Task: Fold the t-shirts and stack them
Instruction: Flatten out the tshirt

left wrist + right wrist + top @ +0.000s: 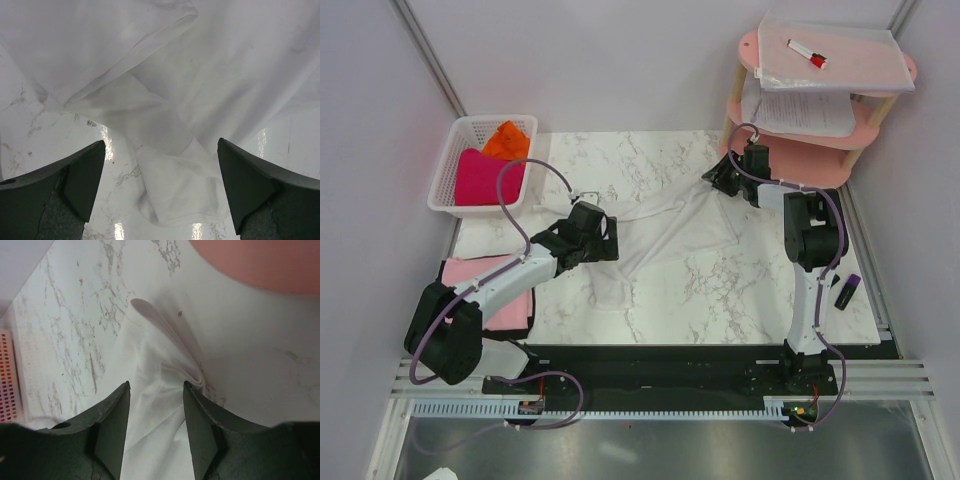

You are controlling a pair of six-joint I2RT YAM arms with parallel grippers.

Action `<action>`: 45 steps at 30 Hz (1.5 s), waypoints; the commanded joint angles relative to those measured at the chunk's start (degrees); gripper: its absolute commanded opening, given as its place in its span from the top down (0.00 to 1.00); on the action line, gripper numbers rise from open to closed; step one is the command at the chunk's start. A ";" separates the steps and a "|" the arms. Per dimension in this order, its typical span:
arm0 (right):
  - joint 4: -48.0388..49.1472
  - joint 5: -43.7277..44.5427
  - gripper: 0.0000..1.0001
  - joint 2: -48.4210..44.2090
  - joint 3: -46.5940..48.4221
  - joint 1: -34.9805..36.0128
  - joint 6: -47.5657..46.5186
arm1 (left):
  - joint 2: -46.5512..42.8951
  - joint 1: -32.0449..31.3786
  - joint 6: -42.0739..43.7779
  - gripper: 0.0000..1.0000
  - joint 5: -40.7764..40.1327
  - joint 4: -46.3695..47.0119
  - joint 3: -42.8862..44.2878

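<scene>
A white t-shirt lies rumpled and partly spread on the marble table. My left gripper hovers at its left side, open wide; in the left wrist view a sleeve end lies below the left gripper, untouched. My right gripper is at the shirt's far right corner. In the right wrist view the right gripper has its jaws apart, astride a bunched fold of the white shirt. A folded pale pink t-shirt lies at the left under my left arm.
A white lattice basket at the back left holds a magenta shirt and an orange one. A pink tiered shelf with paper sheets and a marker stands at the back right, close to my right gripper. A purple marker lies at the right edge.
</scene>
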 commanded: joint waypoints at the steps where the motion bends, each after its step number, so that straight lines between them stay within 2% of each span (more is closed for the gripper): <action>1: -2.43 7.03 0.46 -4.46 0.05 1.56 -4.30 | -1.15 0.24 1.65 0.00 -1.28 2.55 1.31; 6: -3.05 8.27 0.47 -2.70 1.37 2.88 -4.93 | -1.24 0.24 1.47 0.00 -0.92 2.82 0.96; 9: -4.01 9.06 0.55 -2.44 1.90 3.84 -5.63 | -2.03 0.24 1.47 0.00 -1.19 2.73 0.61; 13: -4.72 15.54 0.57 -5.24 -0.03 6.04 -7.73 | -2.74 0.24 1.65 0.00 -1.72 2.82 -0.01; 14: -5.06 16.44 0.65 -5.25 0.05 6.30 -8.52 | -2.65 0.24 1.73 0.00 -1.72 2.82 -0.01; 15: -5.59 16.45 0.81 -5.07 0.32 6.48 -8.79 | -2.48 0.24 1.73 0.00 -1.63 2.82 -0.01; 18: -6.30 18.11 1.00 -4.02 1.64 6.66 -8.88 | -2.30 0.24 1.82 0.00 -1.45 2.90 -0.19; 28: -3.57 27.69 1.00 -14.20 -6.45 9.12 -13.62 | -1.77 0.32 1.65 0.01 -1.81 3.17 -1.07; 39: -2.26 28.75 1.00 -21.77 -14.52 9.29 -14.33 | 0.25 0.41 0.95 0.05 -2.51 3.78 -1.07; 45: -1.29 30.59 1.00 -30.54 -19.63 9.21 -14.24 | 0.86 1.38 0.68 0.05 -3.56 3.96 -0.10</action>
